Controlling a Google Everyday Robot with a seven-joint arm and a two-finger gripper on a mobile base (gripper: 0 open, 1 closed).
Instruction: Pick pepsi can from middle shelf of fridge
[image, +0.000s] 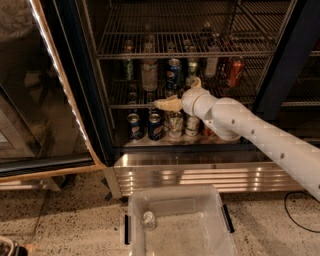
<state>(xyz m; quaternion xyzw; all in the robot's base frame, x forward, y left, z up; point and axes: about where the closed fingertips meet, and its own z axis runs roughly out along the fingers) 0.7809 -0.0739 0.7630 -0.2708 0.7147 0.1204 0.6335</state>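
The floor (60, 210) is speckled stone, and on it stands the fridge (287, 55), black-framed, its glass door (35, 100) swung wide open to the left with a strip of lights down its edge. Under the opening runs the ribbed steel base (190, 175).

One white arm (260, 135) comes in from the lower right and slants up into the fridge. On the floor in front of the base sits one clear plastic bin (227, 220) with a small round object (148, 218) lying in it.

The middle shelf (122, 97) is a dark wire rack spanning the fridge. I count six drinks standing on it: a green one at the left, one clear bottle (149, 72), the pepsi can (173, 73), a green-and-white can (192, 70), another bottle, and one orange-red can (235, 71) at the right. The pepsi can stands upright near the middle of the row.

Below, on the fridge floor, I see two blue cans (154, 125) side by side, then two paler cans to their right, partly behind the arm.

The gripper (167, 104) points left at the front edge of the middle shelf, just below the pepsi can and not touching it. It is fully open; no can is seen in its hold.
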